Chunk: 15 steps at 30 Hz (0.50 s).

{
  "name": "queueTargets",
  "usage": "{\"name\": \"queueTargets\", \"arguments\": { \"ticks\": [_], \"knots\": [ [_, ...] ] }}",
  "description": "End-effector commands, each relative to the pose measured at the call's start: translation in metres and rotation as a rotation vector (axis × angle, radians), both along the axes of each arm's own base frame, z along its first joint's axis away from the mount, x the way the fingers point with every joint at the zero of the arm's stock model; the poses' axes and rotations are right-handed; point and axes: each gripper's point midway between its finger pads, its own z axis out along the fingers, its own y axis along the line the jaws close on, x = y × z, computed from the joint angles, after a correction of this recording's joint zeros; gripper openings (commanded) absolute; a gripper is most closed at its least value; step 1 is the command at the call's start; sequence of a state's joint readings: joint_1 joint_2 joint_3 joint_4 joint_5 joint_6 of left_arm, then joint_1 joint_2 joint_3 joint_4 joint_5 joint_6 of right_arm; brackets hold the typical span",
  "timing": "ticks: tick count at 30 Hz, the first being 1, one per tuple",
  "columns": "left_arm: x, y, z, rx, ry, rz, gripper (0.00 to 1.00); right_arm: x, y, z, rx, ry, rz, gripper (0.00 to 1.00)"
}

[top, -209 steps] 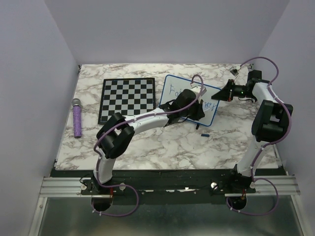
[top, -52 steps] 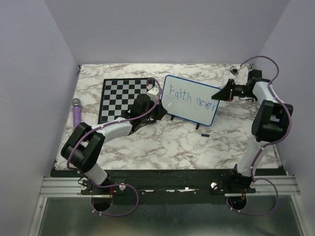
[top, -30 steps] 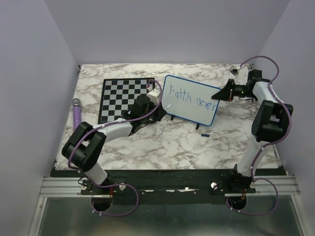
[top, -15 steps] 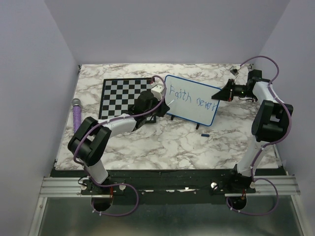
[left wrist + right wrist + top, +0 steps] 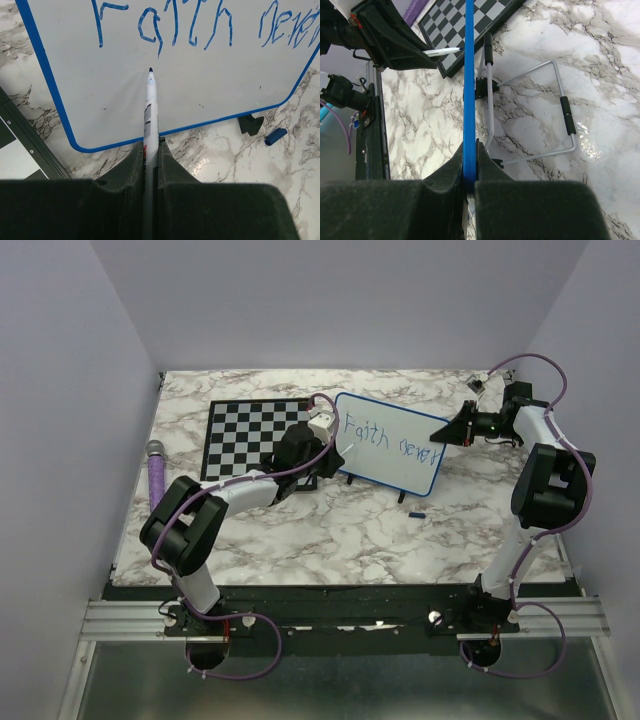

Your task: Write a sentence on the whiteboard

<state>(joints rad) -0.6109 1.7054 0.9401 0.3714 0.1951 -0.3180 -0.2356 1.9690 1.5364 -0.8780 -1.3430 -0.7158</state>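
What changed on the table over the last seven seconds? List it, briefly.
The left arm swung from the whiteboard's right half back to its left edge; its marker tip now points just below "Faith". Unchanged: left jaws shut on the marker, right jaws clamping the board's edge; chessboard, blue cap, purple microphone unmoved.

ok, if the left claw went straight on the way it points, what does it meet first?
The left claw grips a marker that leads: its tip would meet the whiteboard face first, just below the sentence. It may already touch; depth is unclear.
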Motion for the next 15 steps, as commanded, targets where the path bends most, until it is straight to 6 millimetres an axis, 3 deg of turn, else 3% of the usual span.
{"name": "queueTargets", "arguments": {
  "ticks": [1,15],
  "knots": [
    [0.0008,-0.0004,-0.0059,0.018,0.0,0.0,0.0,0.0059,-0.002,-0.0001,-0.039,-0.043,0.005,0.0],
    [0.0036,-0.001,-0.0106,0.032,0.017,0.011,0.0,0.006,-0.0021,-0.0001,-0.039,-0.043,0.005,0.01]
  ]
}}
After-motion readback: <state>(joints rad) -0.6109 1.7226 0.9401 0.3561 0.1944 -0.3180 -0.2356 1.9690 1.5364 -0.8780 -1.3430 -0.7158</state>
